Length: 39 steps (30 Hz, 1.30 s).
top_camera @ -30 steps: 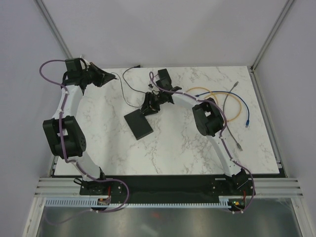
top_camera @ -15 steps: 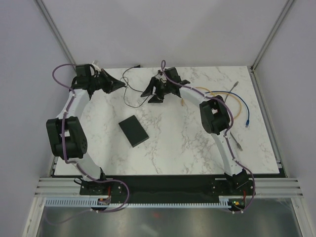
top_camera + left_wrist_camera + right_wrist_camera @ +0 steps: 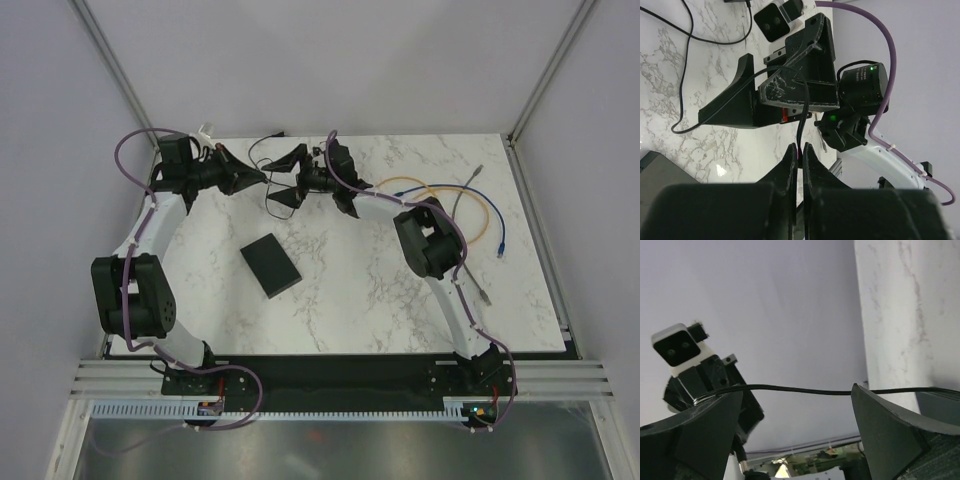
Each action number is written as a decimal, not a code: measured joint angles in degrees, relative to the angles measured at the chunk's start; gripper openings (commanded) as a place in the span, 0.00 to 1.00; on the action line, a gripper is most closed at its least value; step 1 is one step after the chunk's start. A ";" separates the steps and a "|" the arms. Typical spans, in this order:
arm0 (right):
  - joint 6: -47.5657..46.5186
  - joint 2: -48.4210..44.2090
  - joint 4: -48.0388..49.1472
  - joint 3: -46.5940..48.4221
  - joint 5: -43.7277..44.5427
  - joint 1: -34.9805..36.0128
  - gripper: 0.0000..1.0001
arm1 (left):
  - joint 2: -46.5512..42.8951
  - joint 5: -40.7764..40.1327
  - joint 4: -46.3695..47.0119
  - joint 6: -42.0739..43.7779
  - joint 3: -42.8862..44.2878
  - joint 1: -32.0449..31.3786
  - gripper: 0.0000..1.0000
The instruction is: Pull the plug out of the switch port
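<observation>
The flat black box point(image 3: 270, 266) with the switch port lies on the marble table, with no cord attached to it; one corner shows in the left wrist view point(image 3: 654, 167). The plug itself is hidden. Behind the box, my left gripper point(image 3: 257, 178) point(image 3: 800, 150) is shut on a thin black cord point(image 3: 803, 107). Facing it from the right, my right gripper point(image 3: 283, 177) point(image 3: 795, 430) is wide open. The cord point(image 3: 800, 390) runs across its two fingertips, and nothing is gripped between them. Both grippers hang above the table, apart from the box.
Yellow, blue and grey network cables point(image 3: 470, 205) lie loose at the right. More thin black cord loops on the table at the back, toward a small black piece point(image 3: 277, 134). Walls close in the left, back and right edges.
My right gripper has left the box, swung back and left, and opened wide. The left gripper has moved right with the cord. The box has shifted a little to the left.
</observation>
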 measured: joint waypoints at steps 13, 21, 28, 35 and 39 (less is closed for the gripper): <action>3.10 -3.63 4.42 -6.05 2.60 -0.76 0.98 | -0.46 0.63 0.48 0.22 -1.27 -0.55 0.02; -20.83 -3.45 -16.65 8.98 0.52 -0.74 0.86 | -0.46 1.36 0.46 0.37 -1.27 -0.59 0.02; -34.64 -3.21 -25.42 12.57 0.81 0.76 0.72 | -0.44 5.29 0.44 0.72 -1.27 -1.20 0.02; -43.04 -1.53 -32.87 14.01 2.27 1.38 0.31 | -0.68 6.49 0.42 0.74 -2.08 -1.29 0.02; -44.65 -1.42 -34.45 14.12 2.54 1.16 0.02 | -0.85 6.60 0.42 0.79 -3.04 -1.29 0.14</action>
